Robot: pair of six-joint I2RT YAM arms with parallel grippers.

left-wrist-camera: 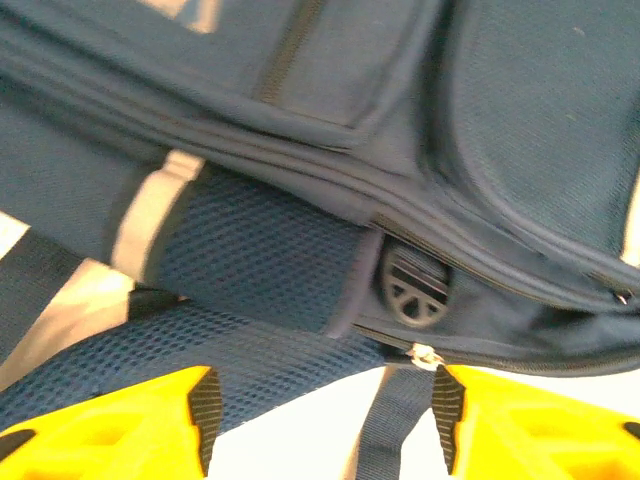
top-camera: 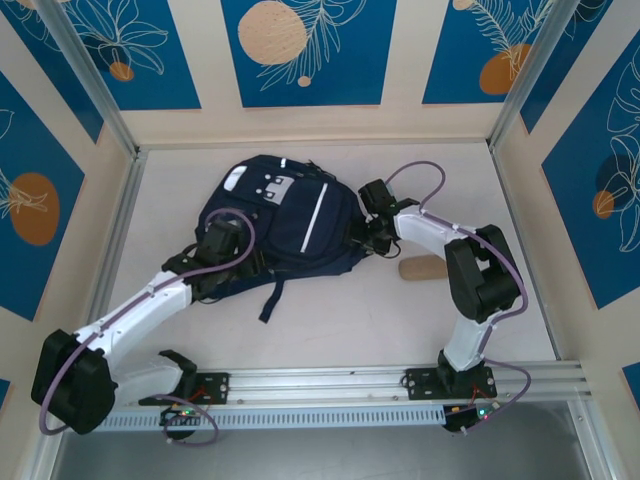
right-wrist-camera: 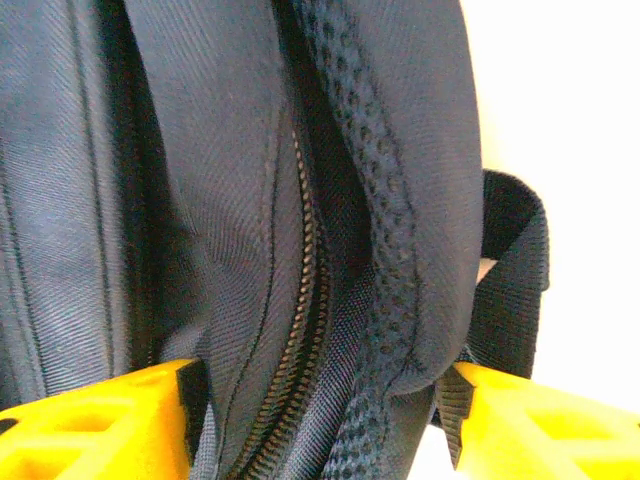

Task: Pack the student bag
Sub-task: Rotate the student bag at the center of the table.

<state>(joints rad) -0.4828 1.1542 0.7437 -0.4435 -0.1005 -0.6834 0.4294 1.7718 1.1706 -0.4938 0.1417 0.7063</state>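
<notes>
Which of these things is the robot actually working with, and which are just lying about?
In the job: student bag; left gripper, beside its strap; right gripper, straddling its side.

Just lying about: tan oval object, to the right of the bag.

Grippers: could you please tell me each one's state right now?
Left gripper: open, holding nothing.
Right gripper: fingers straddle a fold of the student bag; grip cannot be told.

Left tool [left-wrist-camera: 325, 420], right tool [right-wrist-camera: 322, 420] — fingers apart.
</notes>
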